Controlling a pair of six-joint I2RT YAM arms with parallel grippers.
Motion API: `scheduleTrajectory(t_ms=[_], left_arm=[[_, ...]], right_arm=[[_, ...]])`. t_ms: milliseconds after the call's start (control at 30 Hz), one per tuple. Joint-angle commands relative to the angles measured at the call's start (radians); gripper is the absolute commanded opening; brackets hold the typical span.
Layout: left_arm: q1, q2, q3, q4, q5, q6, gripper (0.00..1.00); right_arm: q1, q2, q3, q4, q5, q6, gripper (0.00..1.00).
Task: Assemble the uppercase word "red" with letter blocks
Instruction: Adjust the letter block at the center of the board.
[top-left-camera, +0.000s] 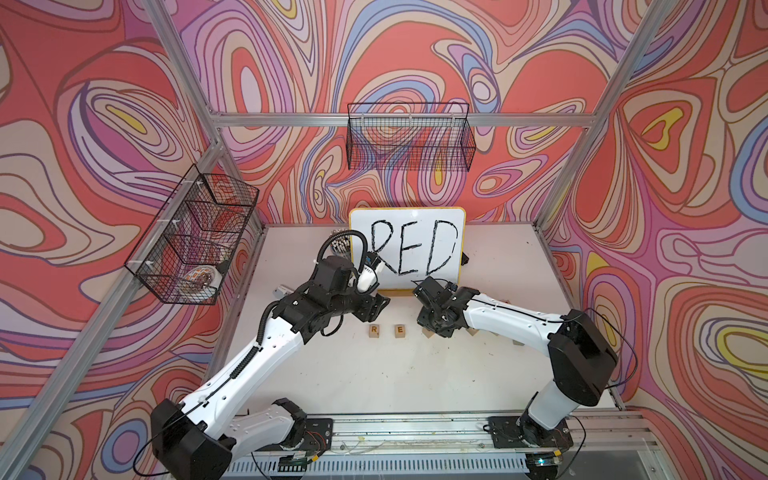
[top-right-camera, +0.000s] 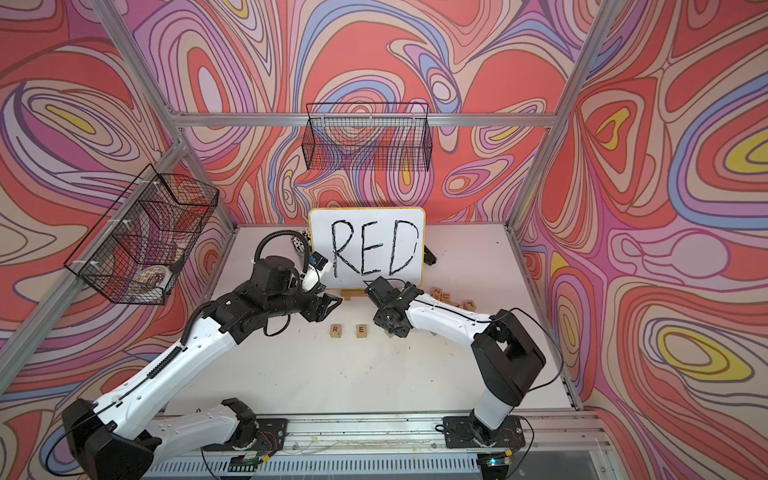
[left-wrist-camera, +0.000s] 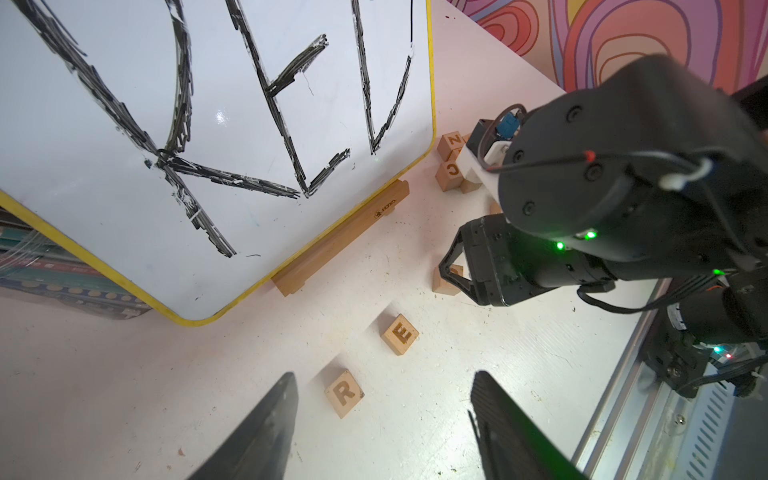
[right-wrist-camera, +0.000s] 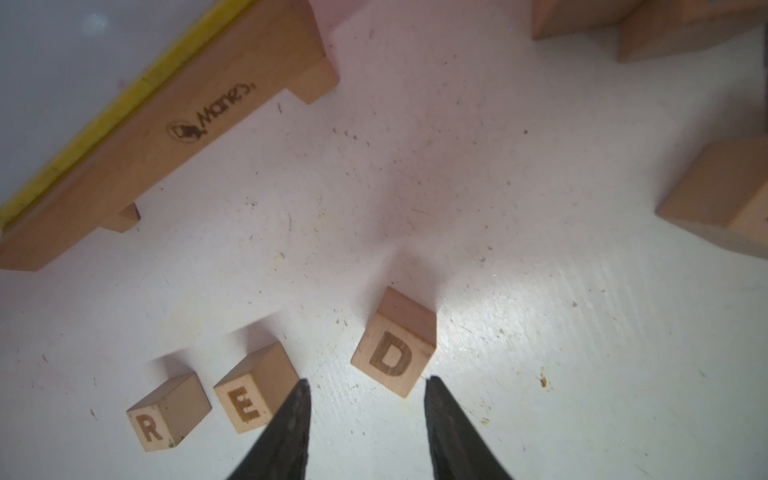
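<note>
Three light-wood letter blocks lie in a row on the white table in front of the whiteboard: R (top-left-camera: 374, 330) (right-wrist-camera: 151, 428), E (top-left-camera: 400, 331) (right-wrist-camera: 245, 405) and D (right-wrist-camera: 392, 353). The D sits a gap apart from the E and is turned slightly. My right gripper (right-wrist-camera: 366, 379) hangs just above the D, open, with its fingertips short of the block and nothing between them. From both top views the D is mostly hidden under that gripper (top-left-camera: 432, 326). My left gripper (left-wrist-camera: 384, 374) hovers open and empty, back from the R (left-wrist-camera: 344, 392).
A whiteboard (top-left-camera: 407, 249) with handwritten RED stands on a wooden stand (right-wrist-camera: 166, 137) behind the row. Several spare letter cubes (top-right-camera: 446, 297) lie to the right, behind the right arm. Wire baskets (top-left-camera: 409, 137) hang on the back and left walls.
</note>
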Motion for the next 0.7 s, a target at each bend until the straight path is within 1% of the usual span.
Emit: scheduleTrajectory(t_ms=[0, 267, 667], left_arm=[[0.006, -0.012, -0.001, 0.001, 0.01, 0.005, 0.69], [0.006, -0.014, -0.001, 0.0, 0.013, 0.005, 0.69], [0.006, -0.009, -0.001, -0.001, 0.013, 0.005, 0.69]], right_arm=[[-0.026, 0.011, -0.008, 0.041, -0.027, 0.017, 0.47], [-0.041, 0.046, 0.009, 0.04, -0.064, -0.008, 0.47], [-0.041, 0.041, -0.035, 0.036, -0.095, -0.009, 0.47]])
